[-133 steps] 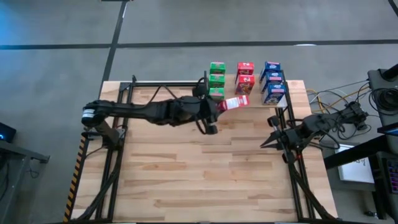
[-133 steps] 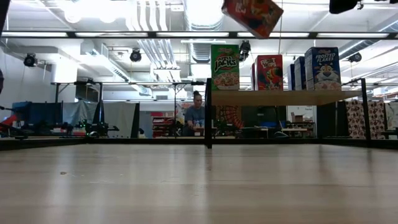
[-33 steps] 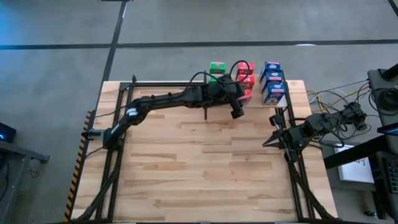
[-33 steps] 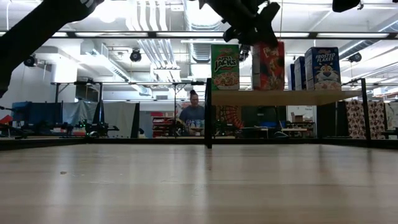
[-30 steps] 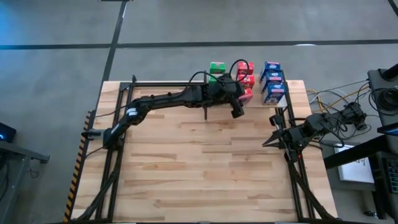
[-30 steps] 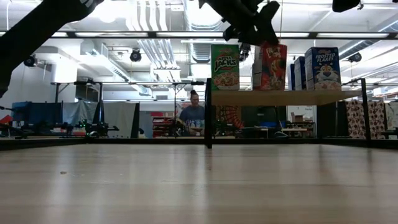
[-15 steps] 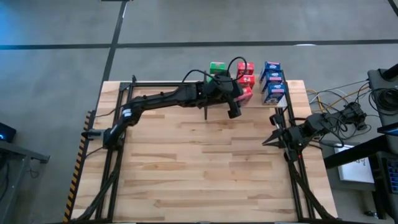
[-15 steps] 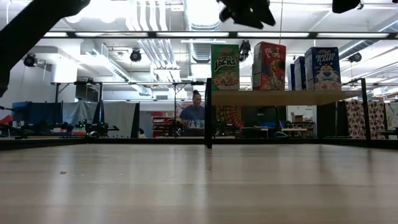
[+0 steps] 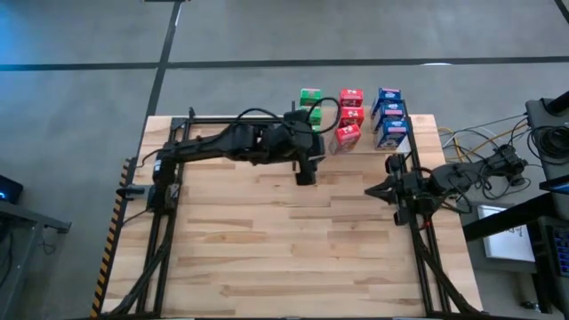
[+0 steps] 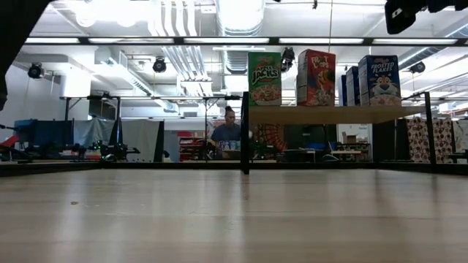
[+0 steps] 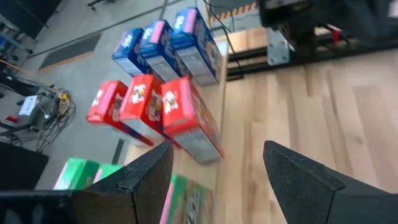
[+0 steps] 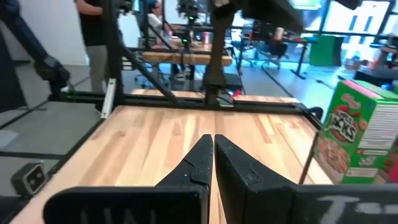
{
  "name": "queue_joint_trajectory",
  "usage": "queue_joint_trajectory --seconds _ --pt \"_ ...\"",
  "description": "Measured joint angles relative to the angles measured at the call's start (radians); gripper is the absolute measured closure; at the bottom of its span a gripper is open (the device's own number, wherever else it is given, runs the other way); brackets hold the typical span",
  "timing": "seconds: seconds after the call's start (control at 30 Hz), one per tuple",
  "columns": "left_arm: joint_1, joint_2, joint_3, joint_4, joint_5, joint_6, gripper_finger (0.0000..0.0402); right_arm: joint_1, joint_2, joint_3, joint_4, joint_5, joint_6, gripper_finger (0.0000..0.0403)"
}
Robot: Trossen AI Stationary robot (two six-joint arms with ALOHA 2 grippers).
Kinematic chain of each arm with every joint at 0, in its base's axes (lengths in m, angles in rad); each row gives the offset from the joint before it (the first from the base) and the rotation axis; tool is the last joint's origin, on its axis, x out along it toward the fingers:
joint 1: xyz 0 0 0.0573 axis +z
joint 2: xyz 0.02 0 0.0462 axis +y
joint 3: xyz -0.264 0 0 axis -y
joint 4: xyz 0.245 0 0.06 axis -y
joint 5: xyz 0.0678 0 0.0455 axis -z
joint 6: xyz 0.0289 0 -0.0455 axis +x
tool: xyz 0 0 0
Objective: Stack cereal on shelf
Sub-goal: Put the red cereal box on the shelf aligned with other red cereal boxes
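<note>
The cereal boxes stand upright on their bases on the raised light-wood shelf (image 10: 336,114) at the table's far edge. They form a green row (image 11: 93,177), a red row (image 11: 149,106) and a blue row (image 11: 168,43). The nearest red box (image 9: 345,135) stands at the shelf's front. My left gripper (image 9: 305,171) hangs open in the air, on the near left of that box and apart from it, with nothing between its fingers (image 11: 149,177). My right gripper (image 9: 369,189) waits shut near the table's right edge, its fingers (image 12: 212,146) level.
Black frame rails (image 9: 169,231) run along the table's left and right sides, and a black shelf post (image 10: 245,131) stands at the far middle. The plank tabletop (image 9: 293,249) stretches toward the near edge. A person (image 10: 229,135) sits in the room beyond.
My left gripper has let go of the nearest red box, risen out of the low view and drawn back toward the table's near left. The red box, tilted a second ago, now stands upright on the shelf. My right gripper has turned a little in place.
</note>
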Motion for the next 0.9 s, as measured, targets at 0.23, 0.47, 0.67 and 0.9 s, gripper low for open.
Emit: queue_joint_trajectory --seconds 0.23,0.47,0.67,0.9 --pt "-0.043 -0.072 -0.076 -0.077 0.001 -0.016 0.0168 -0.003 0.044 0.005 0.028 0.066 0.045 0.0394" --pt "-0.041 -0.265 -0.457 0.122 0.000 -0.031 0.0168 -0.055 0.078 0.100 -0.062 0.081 0.085 0.0394" --pt "-0.042 -0.518 -0.861 0.469 -0.011 -0.027 0.0168 -0.150 0.127 0.238 -0.179 0.080 0.077 0.0394" --pt "-0.042 -0.754 -1.189 0.775 -0.012 0.002 0.0168 -0.288 0.225 0.410 -0.337 0.073 0.024 0.0394"
